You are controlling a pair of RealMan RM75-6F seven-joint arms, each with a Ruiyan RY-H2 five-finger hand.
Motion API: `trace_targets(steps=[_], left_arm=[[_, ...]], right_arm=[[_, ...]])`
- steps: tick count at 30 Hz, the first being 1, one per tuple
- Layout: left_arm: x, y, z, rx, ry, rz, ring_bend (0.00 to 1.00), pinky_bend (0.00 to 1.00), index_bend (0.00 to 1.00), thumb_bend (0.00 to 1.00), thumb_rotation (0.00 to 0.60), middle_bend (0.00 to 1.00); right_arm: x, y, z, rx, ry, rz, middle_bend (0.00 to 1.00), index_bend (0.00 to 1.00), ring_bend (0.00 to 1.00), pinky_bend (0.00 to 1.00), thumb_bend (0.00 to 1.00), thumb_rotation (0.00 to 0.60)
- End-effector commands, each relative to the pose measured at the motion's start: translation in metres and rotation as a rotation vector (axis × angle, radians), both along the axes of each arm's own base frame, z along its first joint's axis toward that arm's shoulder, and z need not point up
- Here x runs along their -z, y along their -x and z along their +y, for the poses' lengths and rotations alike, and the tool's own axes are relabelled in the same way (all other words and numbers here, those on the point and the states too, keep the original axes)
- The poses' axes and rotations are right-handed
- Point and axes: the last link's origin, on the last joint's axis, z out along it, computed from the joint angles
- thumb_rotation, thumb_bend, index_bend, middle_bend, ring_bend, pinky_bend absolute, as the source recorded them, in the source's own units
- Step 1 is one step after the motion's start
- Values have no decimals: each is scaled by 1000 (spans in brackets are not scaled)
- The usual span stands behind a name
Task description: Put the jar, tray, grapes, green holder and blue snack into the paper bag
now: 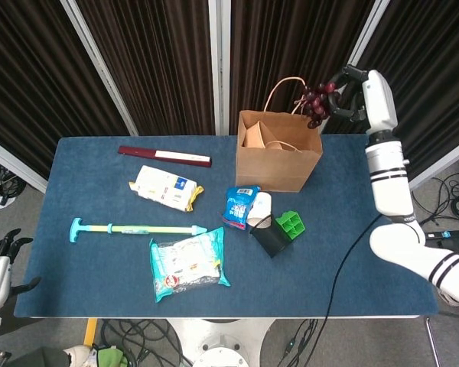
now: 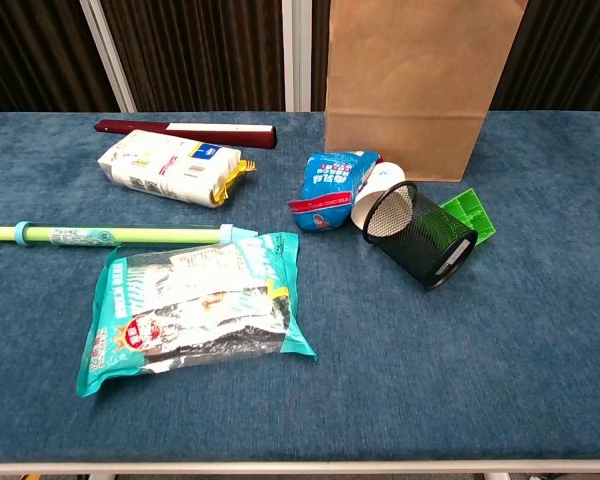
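My right hand [image 1: 353, 93] holds a dark purple bunch of grapes [image 1: 315, 104] in the air, just above the right rear corner of the open brown paper bag [image 1: 279, 157] [image 2: 420, 80]. In front of the bag lies the blue snack [image 1: 239, 206] [image 2: 330, 188], and a white jar [image 1: 260, 208] [image 2: 377, 192] lies on its side against it. The green holder [image 1: 292, 223] [image 2: 468, 212] sits to their right, behind a tipped black mesh cup [image 1: 269, 240] [image 2: 420, 234]. Something tan shows inside the bag. My left hand [image 1: 0, 264] hangs open beside the table's left front corner.
A dark red flat box [image 1: 164, 156] lies at the back. A white and yellow snack pack [image 1: 166, 187], a long teal and green stick [image 1: 138, 228] and a teal foil pack [image 1: 187, 264] fill the left half of the blue table [image 1: 367, 260]. Dark curtains hang behind.
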Motion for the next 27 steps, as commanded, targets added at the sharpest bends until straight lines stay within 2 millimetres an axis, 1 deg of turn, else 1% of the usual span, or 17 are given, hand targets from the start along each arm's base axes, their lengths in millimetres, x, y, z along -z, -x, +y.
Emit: trace_targets(steps=[1, 3, 4, 5, 8, 9, 10, 11, 12, 14, 17, 19, 21, 23, 24, 25, 27], left_arm=[[0, 0, 0, -3, -1, -1, 235, 225, 321, 95, 600, 236], [0, 1, -1, -6, 0, -1, 235, 225, 321, 95, 600, 236], [0, 2, -1, -8, 0, -1, 235, 225, 321, 95, 600, 236], [0, 2, -1, -9, 1, -2, 235, 225, 321, 95, 600, 236], [0, 3, -1, -12, 1, -2, 235, 225, 322, 95, 600, 236], [0, 3, -1, -12, 1, -1, 235, 225, 322, 95, 600, 236], [0, 3, -1, -11, 1, 0, 235, 225, 322, 95, 600, 236], [0, 3, -1, -10, 1, 0, 235, 225, 321, 95, 600, 236], [0, 3, -1, -9, 1, -1, 235, 225, 321, 95, 600, 236], [0, 3, 0, -4, 1, 0, 235, 225, 322, 96, 600, 236], [0, 2, 2, 2, 0, 0, 235, 225, 322, 95, 600, 236], [0, 1, 3, 7, 1, 1, 235, 225, 321, 95, 600, 236], [-1, 0, 4, 15, 0, 1, 235, 225, 322, 96, 600, 236], [-1, -1, 5, 22, -1, 2, 235, 225, 321, 95, 600, 236], [-1, -1, 6, 25, -2, 3, 235, 225, 321, 95, 600, 236], [-1, -2, 6, 27, -2, 3, 235, 225, 321, 95, 600, 236], [-2, -3, 7, 32, -2, 5, 235, 225, 321, 95, 600, 236]], right_arm=[[30, -8, -19, 41, -52, 53, 530, 689, 436, 739, 667, 600], [46, -6, -23, 59, -78, 94, 527, 654, 427, 705, 645, 600], [53, -5, -24, 65, -94, 113, 514, 619, 409, 679, 616, 600], [59, -4, -25, 70, -111, 129, 481, 554, 366, 627, 562, 600], [77, 1, -25, 79, -192, 188, 303, 280, 171, 413, 321, 600], [79, 2, -24, 79, -210, 203, 233, 168, 96, 330, 228, 600], [81, 3, -23, 78, -222, 216, 192, 105, 58, 282, 176, 600], [81, 3, -22, 73, -228, 226, 133, 31, 15, 212, 105, 600], [80, 3, -21, 67, -228, 226, 96, 3, 1, 172, 55, 600], [74, 2, -18, 55, -220, 207, 65, 0, 0, 145, 10, 600], [58, 4, -9, 30, -198, 172, 54, 0, 0, 130, 0, 600], [45, 9, 1, 8, -185, 145, 61, 0, 0, 124, 0, 600], [33, 17, 18, -18, -170, 117, 101, 0, 0, 127, 0, 600], [24, 29, 35, -40, -151, 104, 162, 2, 13, 170, 0, 600], [18, 38, 48, -54, -141, 106, 207, 19, 40, 220, 9, 600], [15, 46, 58, -63, -136, 111, 246, 45, 73, 269, 23, 600], [9, 66, 82, -77, -135, 118, 337, 149, 163, 380, 72, 600]])
